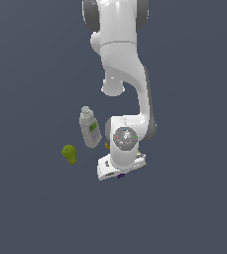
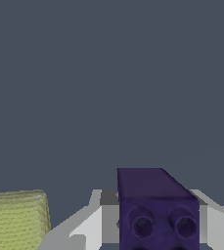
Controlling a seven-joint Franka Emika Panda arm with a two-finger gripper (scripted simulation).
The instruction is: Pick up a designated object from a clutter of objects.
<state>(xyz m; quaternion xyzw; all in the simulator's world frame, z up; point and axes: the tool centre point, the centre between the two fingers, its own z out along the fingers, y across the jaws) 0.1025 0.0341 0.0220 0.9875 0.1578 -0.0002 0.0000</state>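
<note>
The designated object, a dark purple studded brick (image 2: 157, 215), sits between my gripper's (image 2: 150, 195) two pale fingers (image 2: 86, 224), and both fingertips lie against its sides. The gripper is shut on it. In the exterior view the gripper (image 1: 120, 174) points down close to the floor, and only a sliver of the purple brick (image 1: 121, 175) shows under the white hand. The clutter around it includes a grey bottle with a green label (image 1: 90, 128), a green pear-like fruit (image 1: 69, 154) and a pale yellow-green pad (image 2: 15, 219).
The bottle lies just to the exterior view's left of the wrist, with the fruit further left. A bit of yellow brick (image 1: 106, 145) peeks out between bottle and wrist. In the wrist view the pad lies close beside one finger.
</note>
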